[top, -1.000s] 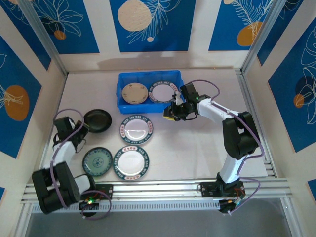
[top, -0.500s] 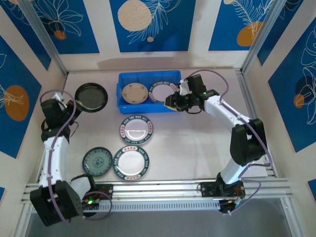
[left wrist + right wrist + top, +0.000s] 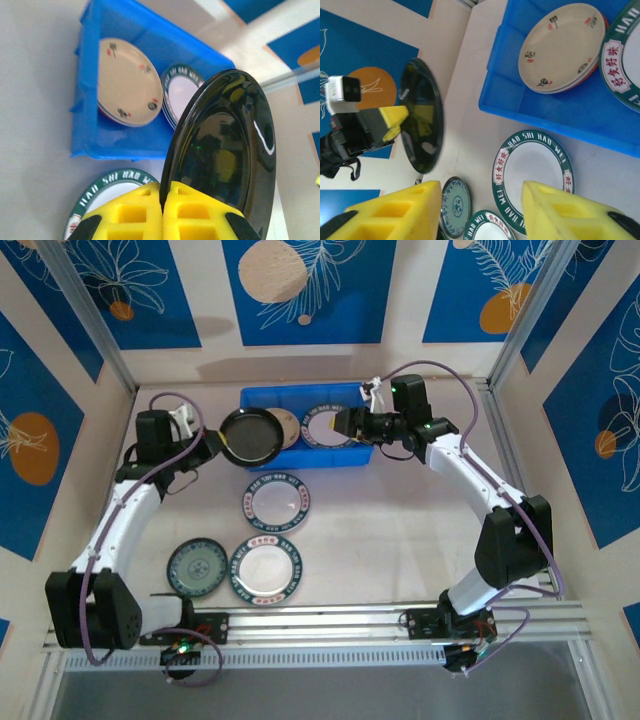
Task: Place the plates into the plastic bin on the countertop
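My left gripper point(image 3: 213, 447) point(image 3: 162, 192) is shut on the rim of a black plate point(image 3: 250, 436) point(image 3: 225, 150), held tilted on edge over the front-left corner of the blue plastic bin point(image 3: 300, 393) point(image 3: 95, 145). In the bin lie a cream plate point(image 3: 288, 425) point(image 3: 127, 82) point(image 3: 560, 47) and a white plate with a dark rim point(image 3: 328, 428). My right gripper point(image 3: 350, 425) point(image 3: 480, 190) hangs open above the bin's right side, nothing between its fingers. On the countertop point(image 3: 400, 530) lie two white plates with green rims point(image 3: 276, 502) point(image 3: 265, 570) and a green patterned plate point(image 3: 196, 568).
Blue and cream panels wall the workspace at the back and both sides. An aluminium rail point(image 3: 350, 620) runs along the near edge. The right arm's links point(image 3: 470, 480) reach over the right part of the countertop.
My left arm has lifted the black plate from the left of the countertop and swung it right to the bin's front-left corner. My right gripper has risen over the bin and opened wider.
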Controlling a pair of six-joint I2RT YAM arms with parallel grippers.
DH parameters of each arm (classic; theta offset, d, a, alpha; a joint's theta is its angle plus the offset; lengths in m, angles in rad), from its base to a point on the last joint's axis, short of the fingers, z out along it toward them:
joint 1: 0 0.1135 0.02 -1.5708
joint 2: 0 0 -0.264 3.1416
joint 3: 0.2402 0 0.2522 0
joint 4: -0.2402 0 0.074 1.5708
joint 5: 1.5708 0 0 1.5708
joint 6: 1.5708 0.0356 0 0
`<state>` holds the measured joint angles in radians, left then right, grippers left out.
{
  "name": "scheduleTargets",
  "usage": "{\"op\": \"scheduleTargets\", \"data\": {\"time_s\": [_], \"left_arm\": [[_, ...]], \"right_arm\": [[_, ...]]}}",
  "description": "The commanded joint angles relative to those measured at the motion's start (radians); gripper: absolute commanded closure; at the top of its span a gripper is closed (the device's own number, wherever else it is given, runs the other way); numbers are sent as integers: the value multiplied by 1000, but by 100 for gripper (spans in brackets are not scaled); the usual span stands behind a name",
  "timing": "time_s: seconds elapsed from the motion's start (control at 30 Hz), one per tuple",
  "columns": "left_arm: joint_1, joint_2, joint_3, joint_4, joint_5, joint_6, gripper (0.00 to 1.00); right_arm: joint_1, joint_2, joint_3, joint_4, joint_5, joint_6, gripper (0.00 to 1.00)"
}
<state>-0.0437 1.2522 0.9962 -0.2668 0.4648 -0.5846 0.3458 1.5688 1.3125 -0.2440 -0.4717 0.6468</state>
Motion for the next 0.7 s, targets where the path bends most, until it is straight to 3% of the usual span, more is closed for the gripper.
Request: {"op": "scheduleTargets", "data": {"time_s": [0.0, 0.17, 0.3, 0.67], "left_arm": [[-59, 42, 40, 54, 52, 3, 100], [-132, 103, 54, 104, 52, -16, 100], [-172, 137, 59, 147, 56, -40, 100], [-228, 186, 88, 169, 67, -50, 100]], "right_arm": [[15, -16, 0, 36, -54, 2, 51], [37, 10, 6, 38, -64, -3, 52], [62, 45, 42, -60, 15, -59, 54], [69, 106, 64, -128, 58, -81, 57]]}}
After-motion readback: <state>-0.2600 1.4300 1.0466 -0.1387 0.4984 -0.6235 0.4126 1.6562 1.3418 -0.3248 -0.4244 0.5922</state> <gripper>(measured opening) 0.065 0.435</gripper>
